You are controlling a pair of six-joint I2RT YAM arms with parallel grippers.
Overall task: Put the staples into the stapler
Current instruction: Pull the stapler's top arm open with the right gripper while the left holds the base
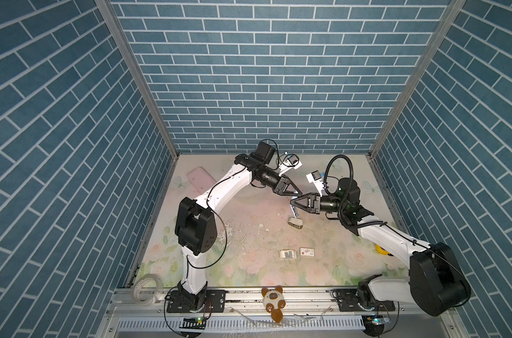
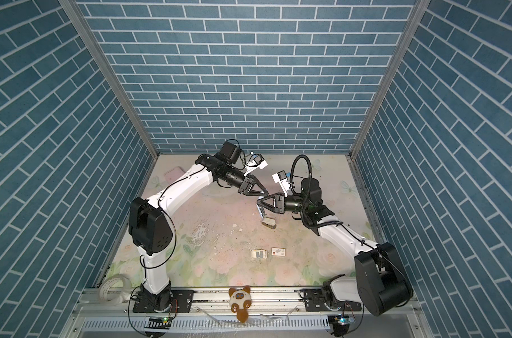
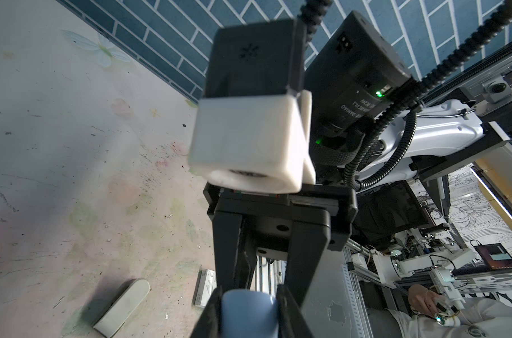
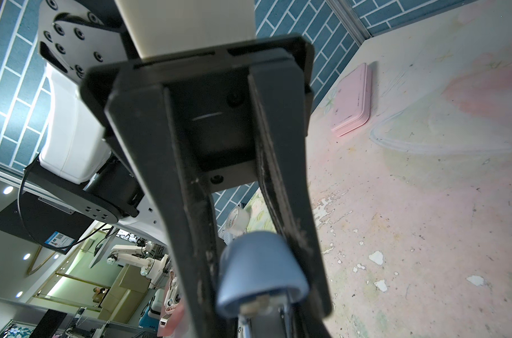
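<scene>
While the stapler (image 1: pixel 295 223) rests its white base (image 3: pixel 123 307) on the table (image 1: pixel 249 204), the left end effector (image 1: pixel 301 194) pinches its blue cap (image 4: pixel 260 272), and the right end effector (image 1: pixel 292 202) has a blue part between its fingers too.

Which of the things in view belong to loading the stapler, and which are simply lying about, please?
For the job:
- stapler
- staples in their white tray
- white sleeve with the red mark

Lying about:
- pink case
- tape roll
- plush toy
- yellow ring, partly hidden by the right arm
</scene>
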